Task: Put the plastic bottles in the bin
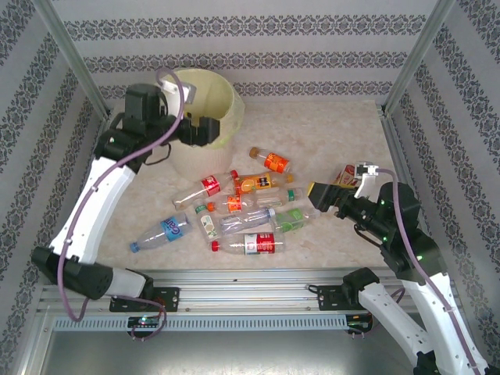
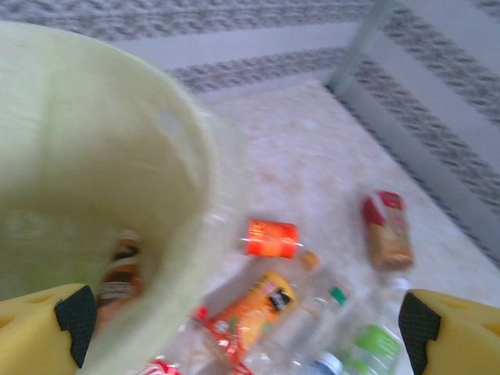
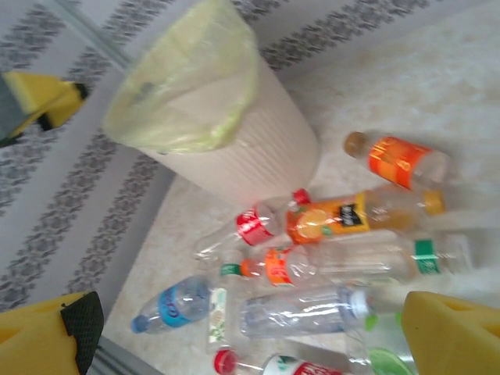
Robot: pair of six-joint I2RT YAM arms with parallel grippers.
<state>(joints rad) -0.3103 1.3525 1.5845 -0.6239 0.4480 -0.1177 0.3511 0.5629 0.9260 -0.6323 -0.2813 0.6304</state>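
Note:
The cream bin (image 1: 233,109) with its pale yellow bag stands at the back left. My left gripper (image 1: 197,130) hovers at its rim, open with nothing between the fingers (image 2: 248,324); in the left wrist view one brown-labelled bottle (image 2: 119,275) lies inside the bin (image 2: 94,172). Several plastic bottles lie scattered mid-table: an orange-labelled one (image 1: 273,162), a juice bottle (image 1: 254,183), a blue-labelled one (image 1: 170,228), a red-labelled one (image 1: 255,244). My right gripper (image 1: 319,194) hangs open and empty (image 3: 258,332) just right of the pile, above a green-labelled bottle (image 1: 292,219).
An item (image 1: 344,175) with a red and tan label lies apart at the right, behind my right wrist. Metal frame posts (image 1: 410,58) and patterned walls close in the table. A rail (image 1: 250,280) runs along the near edge.

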